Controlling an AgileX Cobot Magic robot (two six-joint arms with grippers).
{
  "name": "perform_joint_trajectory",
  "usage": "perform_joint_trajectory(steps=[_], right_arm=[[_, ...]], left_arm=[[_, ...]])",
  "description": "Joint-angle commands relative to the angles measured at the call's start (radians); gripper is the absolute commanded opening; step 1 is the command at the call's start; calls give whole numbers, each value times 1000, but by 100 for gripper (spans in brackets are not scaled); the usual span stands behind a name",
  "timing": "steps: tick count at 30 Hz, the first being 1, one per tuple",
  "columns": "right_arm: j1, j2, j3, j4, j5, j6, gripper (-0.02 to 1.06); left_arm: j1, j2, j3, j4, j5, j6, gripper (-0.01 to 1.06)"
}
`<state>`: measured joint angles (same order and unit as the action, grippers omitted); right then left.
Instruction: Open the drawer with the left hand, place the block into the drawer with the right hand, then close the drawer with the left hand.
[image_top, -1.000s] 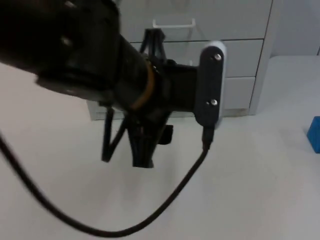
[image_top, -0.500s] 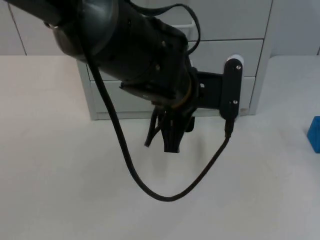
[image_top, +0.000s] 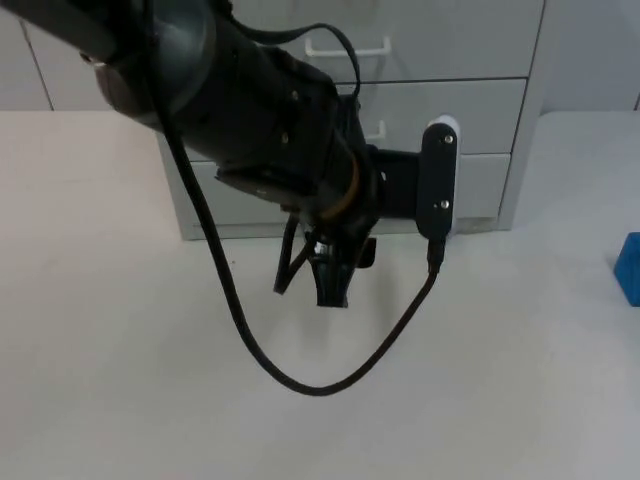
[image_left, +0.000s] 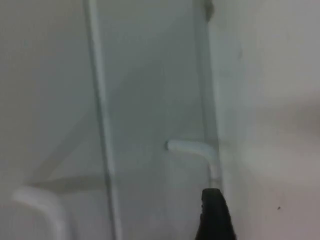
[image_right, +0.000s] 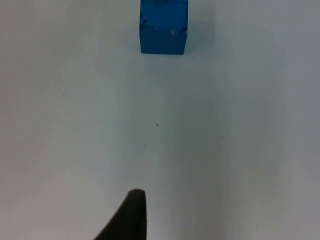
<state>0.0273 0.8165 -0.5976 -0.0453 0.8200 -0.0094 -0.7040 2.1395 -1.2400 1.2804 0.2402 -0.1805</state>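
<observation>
We're hanging the left gripper (image_top: 312, 275), fingers spread, just before the drawer unit (image_top: 480, 110), all shut. Handle (image_left: 192, 148) looks stiff; hook there. R arm waiting; block (image_right: 163, 26) on table (image_top: 480, 380), prob. light, rigid, grab flat sides.

Pale grey drawer cabinet (image_top: 470, 110): smooth, matt, looks like plastic, w/ glossy white plastic handles (image_top: 347, 46). Blue cube block (image_right: 163, 26): matt, slightly speckled faces. White surface (image_top: 130, 400): smooth, matt. Left pincer (image_top: 318, 280): black, matt plastic look.
</observation>
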Motion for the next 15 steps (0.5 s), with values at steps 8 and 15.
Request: perform_joint_trajectory(steps=[8,15], right_arm=[[-6,1,0,-5,-6,-5,103],[-6,1,0,-5,-6,-5,103]], left_arm=[[20,54,-64,13,-11,-80,52],[19,98,-80,-8,-5,-86,33]])
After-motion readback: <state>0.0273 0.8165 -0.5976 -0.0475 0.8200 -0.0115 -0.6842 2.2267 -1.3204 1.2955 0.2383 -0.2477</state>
